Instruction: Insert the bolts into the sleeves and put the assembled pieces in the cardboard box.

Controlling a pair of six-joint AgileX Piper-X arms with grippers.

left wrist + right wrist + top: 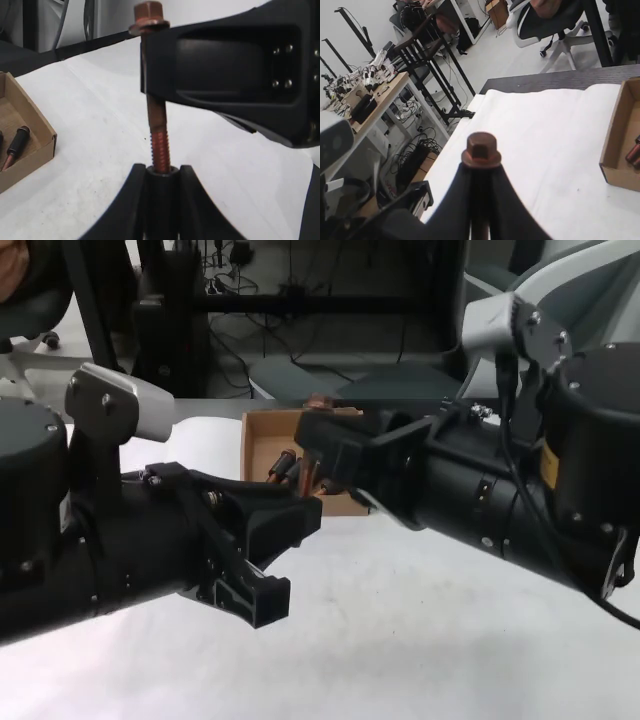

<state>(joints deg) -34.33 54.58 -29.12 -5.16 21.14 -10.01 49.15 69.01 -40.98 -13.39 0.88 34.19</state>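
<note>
A copper bolt (159, 135) with a hex head (481, 149) stands upright, my right gripper (481, 171) shut on its shank. Its threaded tip sits in the mouth of a black sleeve (162, 172), which my left gripper (161, 175) is shut on from below. In the high view both grippers meet just in front of the cardboard box (262, 435): the left gripper (300, 515) sits lower, the right gripper (320, 452) above it, with the bolt head (320, 402) on top. Several assembled pieces (285, 468) lie in the box (31, 122).
The bench is covered by a white cloth (420, 640), with free room in front of the arms. The box (615, 130) stands near the bench's far edge. Office chairs (555, 20) and a cluttered desk (370, 95) stand beyond the bench.
</note>
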